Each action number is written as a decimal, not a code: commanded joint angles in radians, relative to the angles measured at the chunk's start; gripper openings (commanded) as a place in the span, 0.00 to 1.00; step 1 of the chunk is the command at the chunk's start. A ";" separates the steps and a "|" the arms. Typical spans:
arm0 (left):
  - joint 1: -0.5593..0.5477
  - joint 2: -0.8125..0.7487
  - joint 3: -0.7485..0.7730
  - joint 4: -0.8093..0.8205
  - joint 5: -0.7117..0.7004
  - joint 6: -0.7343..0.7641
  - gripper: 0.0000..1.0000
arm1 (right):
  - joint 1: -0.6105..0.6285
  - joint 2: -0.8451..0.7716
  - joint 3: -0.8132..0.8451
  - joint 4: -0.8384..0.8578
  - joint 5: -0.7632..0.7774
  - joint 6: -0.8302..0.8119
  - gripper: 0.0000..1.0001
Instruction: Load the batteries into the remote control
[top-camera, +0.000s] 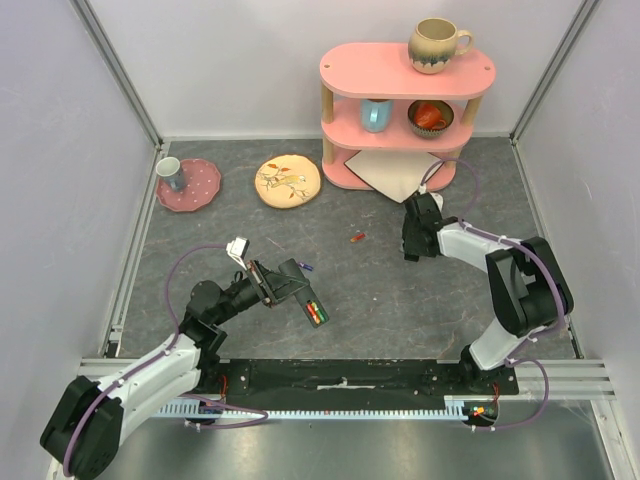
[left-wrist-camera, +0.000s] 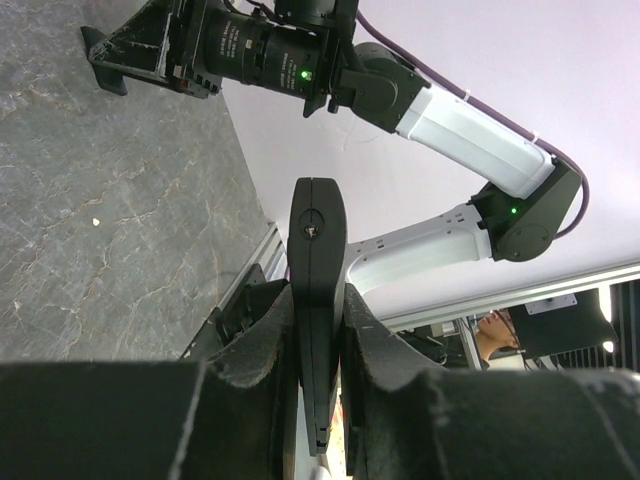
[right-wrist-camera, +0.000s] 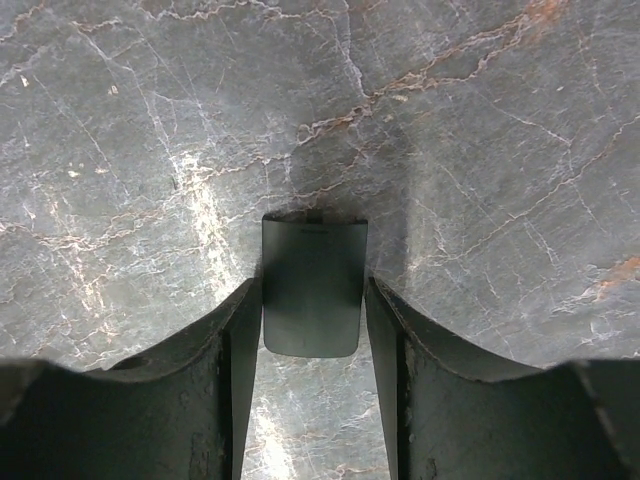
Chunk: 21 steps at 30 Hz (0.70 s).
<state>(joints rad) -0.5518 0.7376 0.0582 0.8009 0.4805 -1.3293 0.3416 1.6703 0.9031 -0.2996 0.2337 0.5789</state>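
Observation:
My left gripper (top-camera: 285, 285) is shut on the slim black remote control (top-camera: 308, 303) and holds it above the table, bay side up. Coloured batteries (top-camera: 316, 312) sit in the bay. In the left wrist view the remote (left-wrist-camera: 317, 250) stands edge-on between my fingers (left-wrist-camera: 250, 350). A loose red battery (top-camera: 357, 237) lies mid-table, and a small purple one (top-camera: 305, 266) lies near the left gripper. My right gripper (top-camera: 412, 252) points down at the table. In its wrist view the gripper (right-wrist-camera: 312, 285) has its fingertips against both edges of a dark grey battery cover (right-wrist-camera: 312, 260).
A pink three-tier shelf (top-camera: 400, 75) stands at the back with a mug (top-camera: 437, 45) on top, and a blue cup (top-camera: 376, 115) and an orange bowl (top-camera: 430, 118) inside. A beige sheet (top-camera: 390, 170) lies under it. A cream plate (top-camera: 288, 181) and a pink plate (top-camera: 200, 190) with a cup lie back left.

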 joint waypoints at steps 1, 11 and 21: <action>0.001 -0.012 -0.040 0.050 -0.016 0.016 0.02 | -0.006 0.028 -0.105 0.004 -0.076 0.006 0.52; 0.001 -0.010 -0.026 0.034 -0.023 0.025 0.02 | -0.007 -0.023 -0.115 0.004 -0.126 -0.010 0.31; 0.001 0.161 0.078 0.086 -0.115 0.058 0.02 | 0.014 -0.347 -0.044 -0.180 -0.229 -0.086 0.23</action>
<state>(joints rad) -0.5518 0.8169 0.0704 0.8013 0.4129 -1.3136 0.3393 1.4761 0.8120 -0.3656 0.0761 0.5407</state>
